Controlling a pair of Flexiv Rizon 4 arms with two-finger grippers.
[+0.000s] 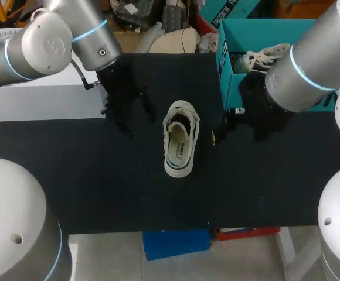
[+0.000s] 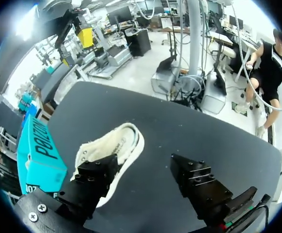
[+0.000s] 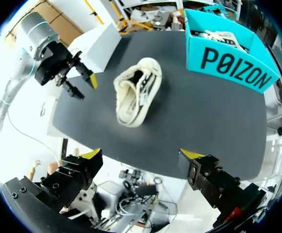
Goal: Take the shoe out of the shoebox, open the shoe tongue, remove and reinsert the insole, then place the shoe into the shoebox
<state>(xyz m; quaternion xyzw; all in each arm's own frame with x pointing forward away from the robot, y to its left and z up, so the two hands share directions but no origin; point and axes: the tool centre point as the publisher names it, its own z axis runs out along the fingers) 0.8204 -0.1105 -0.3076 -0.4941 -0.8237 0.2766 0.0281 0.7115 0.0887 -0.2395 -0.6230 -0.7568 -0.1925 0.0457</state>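
1. Black table (image 1: 99,187): shoe (image 1: 180,140) at centre, sole down, opening up.
2. Teal shoebox (image 1: 228,76) at far right corner, second shoe (image 1: 264,57) inside.
3. Fingers apart, empty: left gripper (image 2: 143,167) left of shoe.
4. Fingers apart, empty: right gripper (image 3: 142,154) right of shoe, near shoebox.

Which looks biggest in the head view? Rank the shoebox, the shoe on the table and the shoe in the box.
1. shoebox
2. shoe on the table
3. shoe in the box, only partly visible, so its place is unsure
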